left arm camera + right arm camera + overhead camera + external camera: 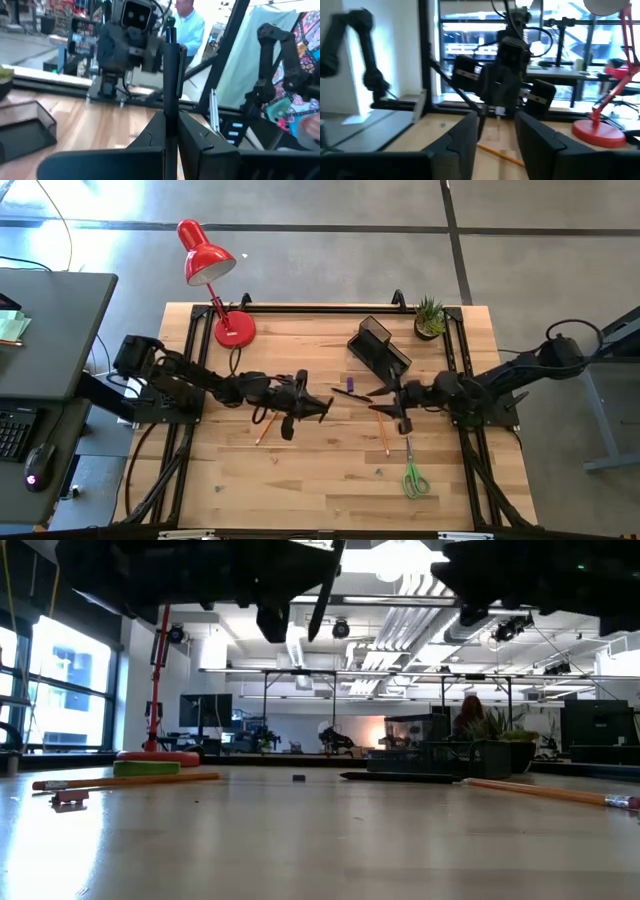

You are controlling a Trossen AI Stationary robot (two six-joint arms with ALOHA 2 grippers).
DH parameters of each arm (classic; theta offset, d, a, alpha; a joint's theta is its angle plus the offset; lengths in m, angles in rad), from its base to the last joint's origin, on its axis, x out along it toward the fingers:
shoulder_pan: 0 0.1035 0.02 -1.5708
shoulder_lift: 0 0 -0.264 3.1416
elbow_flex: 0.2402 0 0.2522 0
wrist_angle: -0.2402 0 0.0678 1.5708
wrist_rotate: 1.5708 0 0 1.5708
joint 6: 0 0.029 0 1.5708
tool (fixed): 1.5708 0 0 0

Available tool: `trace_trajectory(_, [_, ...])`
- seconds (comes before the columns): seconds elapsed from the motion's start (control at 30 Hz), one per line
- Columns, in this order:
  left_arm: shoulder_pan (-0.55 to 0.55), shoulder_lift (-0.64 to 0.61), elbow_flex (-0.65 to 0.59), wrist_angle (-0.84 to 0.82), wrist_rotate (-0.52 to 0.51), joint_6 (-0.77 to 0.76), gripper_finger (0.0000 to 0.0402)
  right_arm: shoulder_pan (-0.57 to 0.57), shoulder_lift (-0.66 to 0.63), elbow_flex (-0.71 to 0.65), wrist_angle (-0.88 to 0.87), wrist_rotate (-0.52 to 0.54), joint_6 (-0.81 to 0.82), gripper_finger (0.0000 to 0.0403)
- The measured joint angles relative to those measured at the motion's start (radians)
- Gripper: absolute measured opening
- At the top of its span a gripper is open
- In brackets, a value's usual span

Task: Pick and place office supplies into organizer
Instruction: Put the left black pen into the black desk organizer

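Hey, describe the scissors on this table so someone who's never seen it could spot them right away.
Start at the black mesh organizer near the table's far edge, beside the small potted plant. Come straight toward the near edge, past the right arm's tool and an orange pencil. The scissors lie alone there, the only item with bright green loop handles.

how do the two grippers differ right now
The left gripper is shut on a dark pen that stands up between its fingers; the right gripper is open and holds nothing. In the high view the left one sits nearer the red lamp, the right one beside the organizer. Both hover above the table's middle.
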Motion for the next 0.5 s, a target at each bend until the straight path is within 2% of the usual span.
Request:
trace_trajectory(0.23, [-0.016,-0.002,0.0,-0.023,0.02,0.032,0.0005,-0.018,0.207,0.169,-0.015,-0.01,0.04,0.0201])
trace_trajectory(0.33, [-0.019,0.005,0.0,-0.057,0.005,0.032,0.0005,-0.018,0.272,0.23,-0.001,-0.018,0.024,0.0205])
trace_trajectory(0.5, [-0.022,0.01,0.0,-0.042,0.009,0.024,0.0005,-0.018,0.362,0.333,-0.004,-0.12,0.025,0.0191])
